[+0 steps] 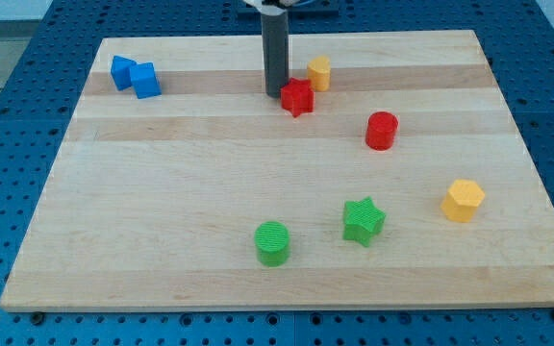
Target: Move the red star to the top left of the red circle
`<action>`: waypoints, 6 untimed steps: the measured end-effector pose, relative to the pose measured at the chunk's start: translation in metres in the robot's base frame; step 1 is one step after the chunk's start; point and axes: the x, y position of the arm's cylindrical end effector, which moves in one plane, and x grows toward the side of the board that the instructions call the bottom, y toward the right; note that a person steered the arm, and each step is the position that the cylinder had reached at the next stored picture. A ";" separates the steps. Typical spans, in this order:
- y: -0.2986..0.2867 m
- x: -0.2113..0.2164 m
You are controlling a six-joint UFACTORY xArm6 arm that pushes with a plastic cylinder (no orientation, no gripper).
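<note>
The red star (297,97) lies near the view's top centre of the wooden board (162,211). The red circle (382,131) stands to its lower right, apart from it. My tip (275,93) is at the end of the dark rod, right against the red star's left side. A yellow block (319,72) sits just to the upper right of the red star, close to it.
Two blue blocks (135,76) touch each other at the top left. A green circle (272,242) and a green star (364,220) lie near the bottom centre. A yellow hexagon (463,200) is at the right.
</note>
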 end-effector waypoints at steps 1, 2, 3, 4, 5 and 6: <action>0.022 0.029; 0.030 0.016; 0.031 0.002; 0.041 -0.001; 0.058 0.025; 0.072 0.063</action>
